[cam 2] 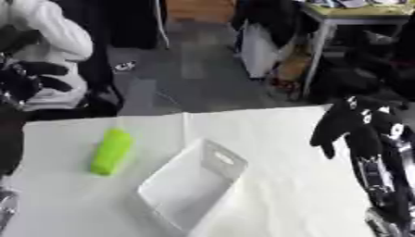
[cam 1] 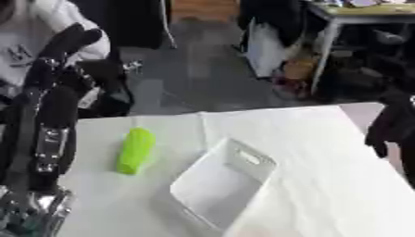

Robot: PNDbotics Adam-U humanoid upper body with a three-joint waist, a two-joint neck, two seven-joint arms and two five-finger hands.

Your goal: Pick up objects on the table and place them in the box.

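Observation:
A bright green, cucumber-shaped object (cam 1: 135, 150) lies on the white-covered table (cam 1: 324, 152), left of centre. Just to its right stands a white open-topped box (cam 1: 223, 185) with a handle slot, set askew to the table edge, and nothing shows inside it. My left hand (cam 2: 31, 76) is raised high over the table's far left side, well above and behind the green object, with its fingers spread and holding nothing. Over the right edge of the table my right hand (cam 2: 348, 121) hangs with relaxed fingers pointing down, empty, to the right of the box.
My left arm (cam 1: 45, 139) fills the left edge of the left eye view. A person in white (cam 1: 32, 41) sits beyond the table's far left corner. Behind the table are dark floor, bags and a desk (cam 1: 356, 14).

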